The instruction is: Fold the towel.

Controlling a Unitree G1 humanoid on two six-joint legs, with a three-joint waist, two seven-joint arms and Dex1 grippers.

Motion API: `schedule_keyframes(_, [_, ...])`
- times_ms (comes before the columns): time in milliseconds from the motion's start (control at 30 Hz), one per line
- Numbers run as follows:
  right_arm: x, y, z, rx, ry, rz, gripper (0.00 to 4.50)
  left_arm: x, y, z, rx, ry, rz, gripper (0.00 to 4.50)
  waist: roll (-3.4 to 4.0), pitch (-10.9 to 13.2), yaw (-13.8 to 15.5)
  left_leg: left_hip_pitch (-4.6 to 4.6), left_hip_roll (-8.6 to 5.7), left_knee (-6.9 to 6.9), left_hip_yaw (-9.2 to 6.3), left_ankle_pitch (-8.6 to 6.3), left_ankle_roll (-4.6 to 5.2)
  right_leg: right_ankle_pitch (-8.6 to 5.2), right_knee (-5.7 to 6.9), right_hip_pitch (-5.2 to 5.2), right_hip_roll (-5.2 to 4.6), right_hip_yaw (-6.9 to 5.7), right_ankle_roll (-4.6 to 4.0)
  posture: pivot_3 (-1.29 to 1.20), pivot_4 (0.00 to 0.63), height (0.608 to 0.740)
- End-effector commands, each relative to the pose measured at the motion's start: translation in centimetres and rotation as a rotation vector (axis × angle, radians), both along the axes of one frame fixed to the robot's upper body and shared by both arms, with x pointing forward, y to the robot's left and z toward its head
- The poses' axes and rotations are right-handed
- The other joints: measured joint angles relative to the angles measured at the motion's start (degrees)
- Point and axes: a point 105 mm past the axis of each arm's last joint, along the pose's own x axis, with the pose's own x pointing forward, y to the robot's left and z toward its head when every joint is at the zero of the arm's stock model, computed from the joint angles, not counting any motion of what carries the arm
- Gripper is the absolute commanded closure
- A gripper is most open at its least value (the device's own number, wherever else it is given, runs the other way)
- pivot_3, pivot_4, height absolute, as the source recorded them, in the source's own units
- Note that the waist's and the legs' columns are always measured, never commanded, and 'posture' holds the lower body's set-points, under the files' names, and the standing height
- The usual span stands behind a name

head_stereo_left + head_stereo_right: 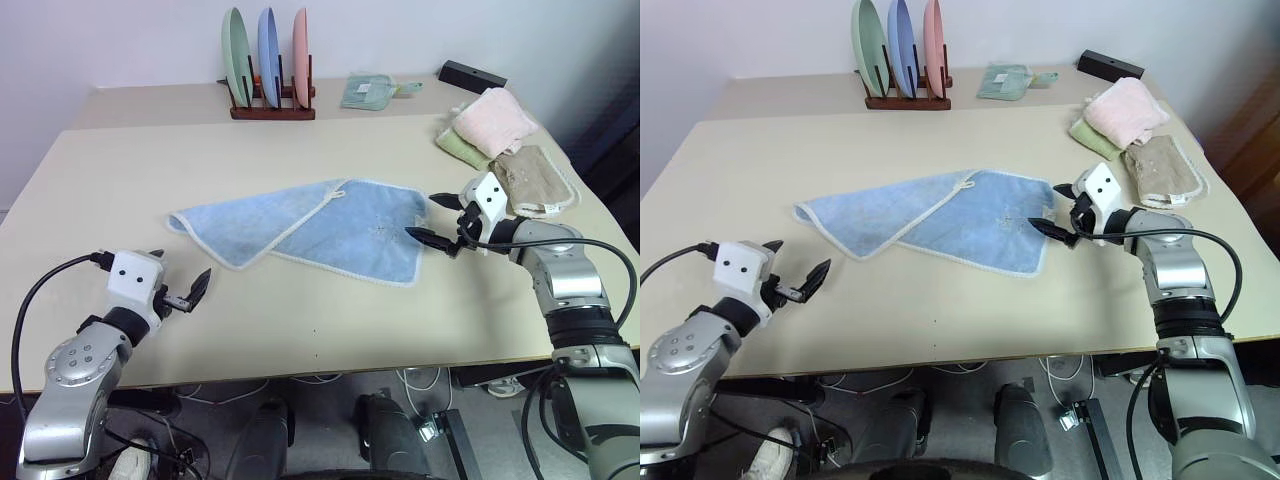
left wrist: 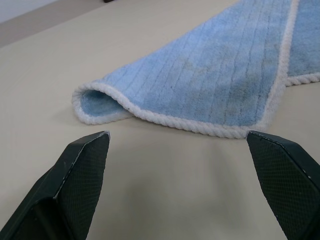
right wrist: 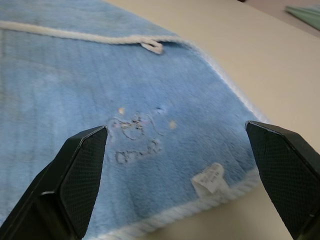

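The towel (image 1: 310, 228), light blue terry with a whitish corded hem, lies near the middle of the table (image 1: 330, 320), partly folded: a left flap is turned over on a diagonal, its hem running from the near left edge up to a small loop (image 1: 341, 190) at the far edge. Left tip curls over on itself, seen close in the left wrist view. A white tag (image 3: 210, 178) sits near the right-hand hem, beside faint embroidered marks on the pile.

Right gripper (image 1: 441, 220) is at the towel's right edge, pointing in toward it, fingers spread wide and grasping nothing; one finger is over the far corner, the other by the near part of that edge. Cannot tell whether the tips touch the cloth.

Left gripper (image 1: 180, 282) hovers over bare table, in front of the towel's left end and apart from it, fingers (image 2: 82, 165) released wide, empty.

Farther out: to the right, a pink folded towel (image 1: 494, 117) on a green one (image 1: 460, 146), a beige one (image 1: 535, 178) just beside them. At the back, a wooden rack (image 1: 272, 108) with three upright plates, green, blue, pink. A small teal dustpan and brush right of the rack; a black box (image 1: 472, 75) at the far right corner.
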Motion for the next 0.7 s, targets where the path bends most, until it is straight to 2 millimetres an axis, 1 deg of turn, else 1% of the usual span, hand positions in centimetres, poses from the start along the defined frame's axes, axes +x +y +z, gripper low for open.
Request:
schedule_keyframes(33, [-0.2,0.0,1.5,0.000,-0.048,0.010,0.00,-0.2,-0.4,0.9,0.015,-0.036,-0.009,0.04,0.00,0.0,0.0,0.00,0.00,0.00,0.00,0.00,0.00,0.00,0.00,0.00,0.00,0.00,0.00,0.00,0.150,0.740])
schedule_keyframes(200, [-0.2,0.7,1.3,-0.006,-0.042,0.027,0.00,-0.4,-0.6,1.1,0.014,-0.041,-0.005,0.04,0.00,0.0,0.0,0.00,0.00,0.00,0.00,0.00,0.00,0.00,0.00,0.00,0.00,0.00,0.00,0.00,0.150,0.740])
schedule_keyframes(300, [-0.1,1.2,1.1,-0.001,-0.044,0.028,0.00,-0.4,-0.3,1.2,0.025,-0.039,0.001,0.04,0.00,0.0,0.0,0.00,0.00,0.00,0.00,0.00,0.00,0.00,0.00,0.00,0.00,0.00,0.00,0.00,0.150,0.740])
schedule_keyframes(400, [0.0,1.9,0.8,0.011,-0.044,0.033,0.00,-0.4,-1.0,1.7,0.028,-0.049,-0.025,0.04,0.00,0.0,0.0,0.00,0.00,0.00,0.00,0.00,0.00,0.00,0.00,0.00,0.00,0.00,0.00,0.00,0.150,0.740])
schedule_keyframes(467, [0.0,2.3,0.5,0.019,-0.036,0.036,0.00,-0.4,-2.0,1.9,0.020,-0.055,-0.065,0.04,0.00,0.0,0.0,0.00,0.00,0.00,0.00,0.00,0.00,0.00,0.00,0.00,0.00,0.00,0.00,0.00,0.150,0.740])
schedule_keyframes(533, [0.1,2.6,0.1,0.015,-0.023,0.028,0.00,-0.5,-3.9,1.9,0.021,-0.047,-0.155,0.04,0.00,0.0,0.1,0.00,0.00,0.00,0.00,0.00,0.00,0.00,0.00,0.00,0.00,0.00,0.00,0.00,0.150,0.740])
schedule_keyframes(600, [0.2,2.8,-0.3,0.010,-0.011,0.016,0.00,-0.8,-6.4,1.3,0.064,-0.015,-0.283,0.04,0.00,0.0,0.1,-0.01,-0.01,0.01,0.00,0.00,0.00,0.00,0.00,0.00,-0.01,0.00,0.00,0.00,0.150,0.740])
schedule_keyframes(667, [-0.1,3.1,-0.5,0.028,0.001,0.023,0.00,-1.1,-8.7,0.3,0.136,0.022,-0.404,0.04,0.00,0.0,0.1,-0.01,-0.01,0.01,0.00,0.00,0.00,0.00,0.00,0.01,-0.01,0.00,0.00,0.00,0.150,0.740])
schedule_keyframes(700, [-0.4,3.0,-0.5,0.039,-0.008,0.012,0.00,-0.8,-9.8,0.0,0.181,0.022,-0.444,0.04,0.00,0.0,0.3,-0.01,-0.01,0.00,0.00,0.00,0.00,0.00,0.00,0.01,0.00,0.01,0.00,0.00,0.150,0.740])
